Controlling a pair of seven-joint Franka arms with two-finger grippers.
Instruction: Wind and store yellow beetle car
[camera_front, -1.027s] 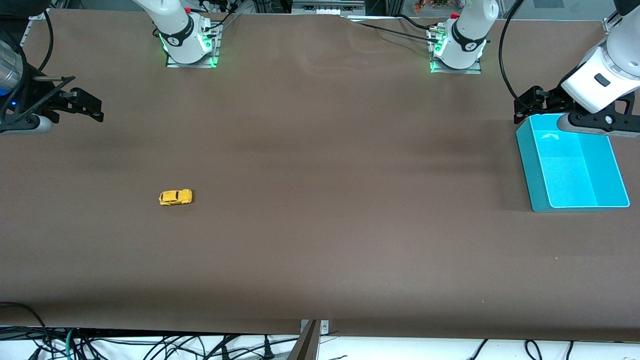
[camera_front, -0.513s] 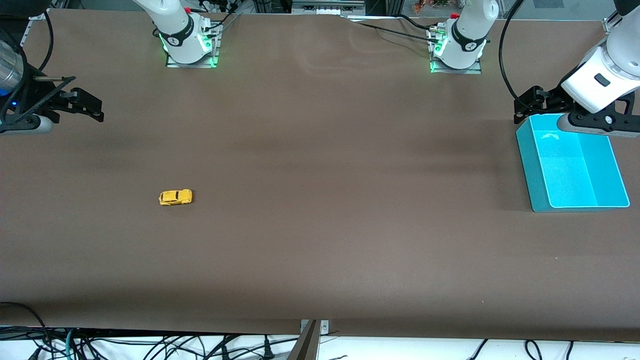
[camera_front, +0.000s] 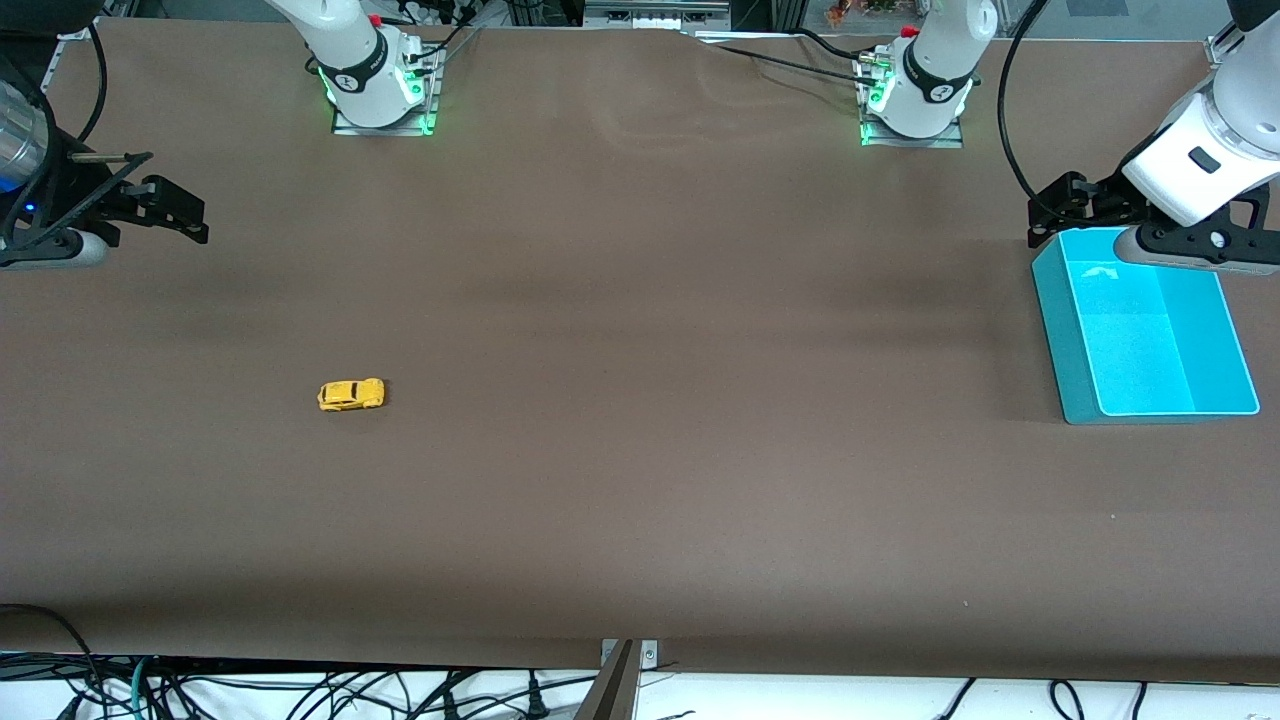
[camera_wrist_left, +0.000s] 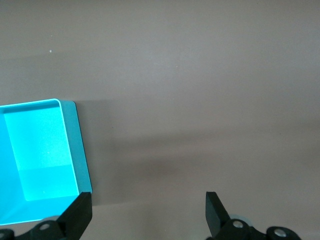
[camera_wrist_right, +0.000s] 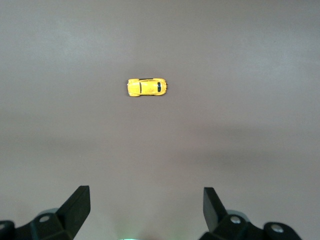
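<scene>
Your yellow beetle car is tiny, rounded, dark-windowed, on the table well toward the right arm's end from the blue bin. Right gripper and left gripper hang wide, empty, bodies cropped.

A robot lab: two arm bases bolted to a brown-covered table, loose cables along its near edge.

Yellow beetle car upright on table
</scene>
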